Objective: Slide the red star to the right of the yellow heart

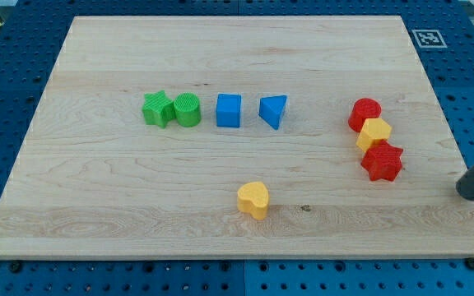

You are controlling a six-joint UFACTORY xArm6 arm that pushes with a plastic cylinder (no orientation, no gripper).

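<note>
The red star (383, 162) lies at the view's right on the wooden board (97, 205), touching the yellow hexagon (374, 133) just above it. The yellow heart (253, 199) sits alone near the view's bottom centre, well to the left of the star. My tip (468, 193) comes in from the view's right edge as a dark rod. It rests near the board's right edge, to the right of and a little below the red star, apart from it.
A red cylinder (365, 113) touches the yellow hexagon from above. A green star (158, 108) and green cylinder (187, 109) touch each other at the left. A blue cube (229, 110) and a blue triangle (274, 110) stand in the middle.
</note>
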